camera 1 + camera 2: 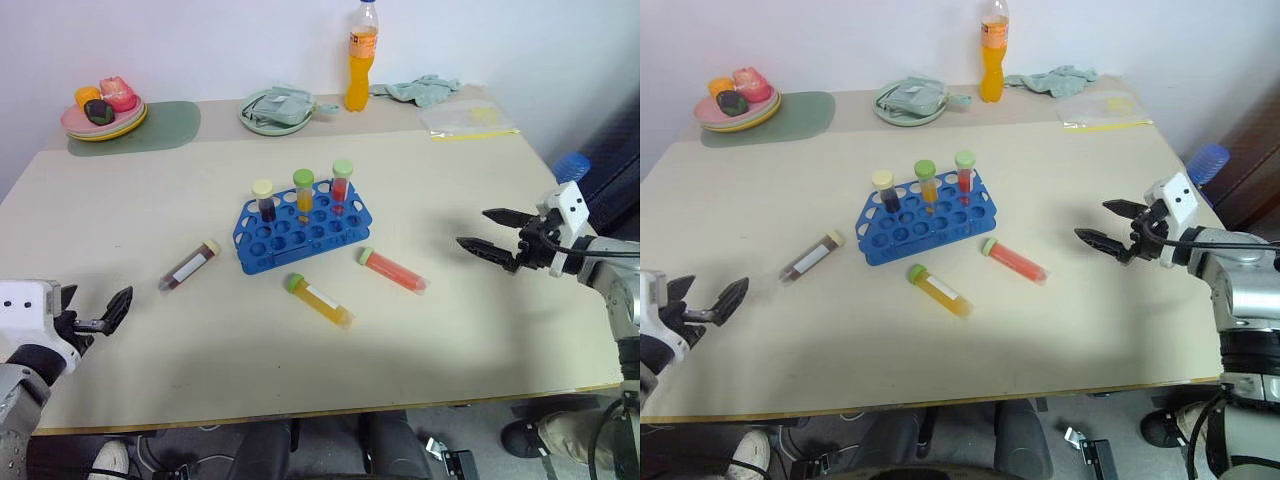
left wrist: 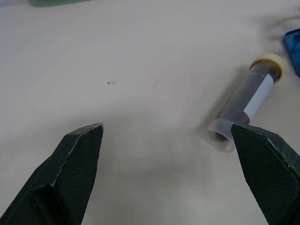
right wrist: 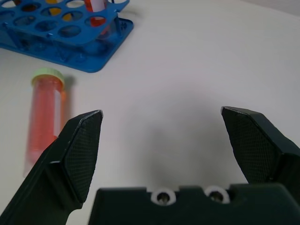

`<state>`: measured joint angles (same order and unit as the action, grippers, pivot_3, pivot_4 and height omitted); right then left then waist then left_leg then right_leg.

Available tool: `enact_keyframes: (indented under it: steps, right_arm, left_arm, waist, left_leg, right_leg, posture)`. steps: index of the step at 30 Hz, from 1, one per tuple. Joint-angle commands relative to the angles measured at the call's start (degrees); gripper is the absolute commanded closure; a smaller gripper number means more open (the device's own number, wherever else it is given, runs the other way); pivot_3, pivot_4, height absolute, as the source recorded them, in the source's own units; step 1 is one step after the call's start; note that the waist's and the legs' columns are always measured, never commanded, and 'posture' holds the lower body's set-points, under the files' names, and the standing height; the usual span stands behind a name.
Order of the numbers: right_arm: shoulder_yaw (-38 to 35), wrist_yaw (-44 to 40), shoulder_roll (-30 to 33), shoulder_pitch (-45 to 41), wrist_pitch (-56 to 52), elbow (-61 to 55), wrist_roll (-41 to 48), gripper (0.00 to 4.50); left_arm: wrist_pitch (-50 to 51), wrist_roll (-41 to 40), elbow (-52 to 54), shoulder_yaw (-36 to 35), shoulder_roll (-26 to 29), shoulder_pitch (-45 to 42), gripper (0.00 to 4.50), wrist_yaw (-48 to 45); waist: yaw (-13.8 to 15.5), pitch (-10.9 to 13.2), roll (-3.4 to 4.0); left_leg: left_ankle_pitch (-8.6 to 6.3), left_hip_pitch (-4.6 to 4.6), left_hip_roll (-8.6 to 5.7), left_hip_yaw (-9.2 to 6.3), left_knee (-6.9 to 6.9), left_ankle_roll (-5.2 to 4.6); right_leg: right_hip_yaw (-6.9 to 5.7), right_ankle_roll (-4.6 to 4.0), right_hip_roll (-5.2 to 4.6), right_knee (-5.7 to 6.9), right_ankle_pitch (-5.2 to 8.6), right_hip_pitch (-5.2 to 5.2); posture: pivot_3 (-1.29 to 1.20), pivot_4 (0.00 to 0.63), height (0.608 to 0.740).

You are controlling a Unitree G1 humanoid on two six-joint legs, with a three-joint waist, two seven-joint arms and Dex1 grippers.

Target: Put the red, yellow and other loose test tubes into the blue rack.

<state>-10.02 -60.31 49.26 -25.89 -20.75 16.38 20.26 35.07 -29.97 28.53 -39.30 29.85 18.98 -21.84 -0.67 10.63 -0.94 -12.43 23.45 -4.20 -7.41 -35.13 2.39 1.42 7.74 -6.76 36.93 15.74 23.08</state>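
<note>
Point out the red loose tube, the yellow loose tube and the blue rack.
red tube (image 1: 394, 270), left eye view, mid-body.
yellow tube (image 1: 322, 299), left eye view, mid-body.
blue rack (image 1: 262, 263), left eye view, front wall.

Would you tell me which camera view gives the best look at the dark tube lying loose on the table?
The left wrist view: the dark tube lies close, showing its yellow cap, white label and open skirted base. Both eye views show it small but whole, left of the blue rack. The right wrist view faces the red tube instead.
</note>
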Motion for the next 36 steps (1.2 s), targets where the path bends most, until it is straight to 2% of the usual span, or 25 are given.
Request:
enact_keyframes:
  steps: [1,13,18,23,27,30,36]
  right_arm:
    - [0.3,-1.3,1.3,-2.9,1.2,1.3,-0.8,0.00]
    - [3.1,-1.7,1.7,-4.4,-0.4,0.3,-3.3,0.00]
    - [6.3,-3.3,3.3,-4.3,-10.1,-9.3,-2.3,0.00]
    - [10.1,-5.4,7.0,-3.3,-17.5,-20.4,-2.1,0.00]
    - [17.1,-3.8,7.4,-9.1,-31.0,-25.4,-2.9,0.00]
    - [24.0,-3.1,5.3,-17.9,-42.8,-25.4,-2.9,0.00]
    - [36.3,-0.3,0.2,-31.3,-56.6,-22.3,-4.0,0.00]
  left_arm:
    - [-0.3,-0.1,3.2,-2.0,-0.8,0.9,0.04,1.8]
    - [-1.4,0.0,4.4,0.1,-0.6,-0.7,0.04,2.9]
    - [-1.5,-0.2,4.0,6.0,2.2,-5.3,0.04,-0.4]
    - [-3.6,1.3,3.5,16.8,5.5,-10.0,0.04,-7.2]
    - [-4.4,0.8,4.5,24.7,6.3,-12.5,0.04,-12.2]
    - [-5.4,1.3,4.6,30.5,6.3,-14.6,0.04,-15.5]
    - [-8.7,3.7,4.9,38.8,6.1,-15.6,0.04,-20.1]
  waist:
    - [0.0,0.0,0.00]
    - [0.1,0.0,0.00]
    - [0.1,0.0,0.02]
    - [0.1,0.0,0.04]
    - [-0.2,0.1,0.14]
    - [-0.3,0.1,0.22]
    - [0.0,0.1,0.19]
  left_leg:
    - [0.00,0.00,0.00,0.00,0.00,0.00]
    - [0.00,0.01,-0.02,0.01,-0.01,0.00]
    - [0.00,0.01,-0.02,0.00,-0.01,0.00]
    - [0.00,0.05,-0.04,0.00,-0.01,0.00]
    - [-0.01,0.05,-0.01,0.01,0.01,0.00]
    - [-0.01,0.08,0.00,0.01,0.02,-0.01]
    - [-0.01,0.14,-0.03,-0.01,0.01,-0.01]
  right_leg:
    - [0.00,0.00,0.00,0.00,0.00,0.00]
    - [-0.01,0.00,-0.01,-0.01,0.00,-0.01]
    - [0.00,0.00,-0.01,0.00,0.00,0.00]
    - [-0.01,0.01,-0.01,-0.04,-0.01,0.01]
    - [0.00,0.00,0.00,-0.03,0.00,0.06]
    - [0.03,-0.01,0.00,-0.01,0.00,0.15]
    - [0.01,0.00,-0.02,-0.06,0.00,0.15]
  posture:
    - [0.00,0.150,0.740]
    - [0.00,0.150,0.740]
    - [0.00,0.150,0.740]
    - [0.00,0.150,0.740]
    - [0.00,0.150,0.740]
    - [0.00,0.150,0.740]
    - [0.00,0.150,0.740]
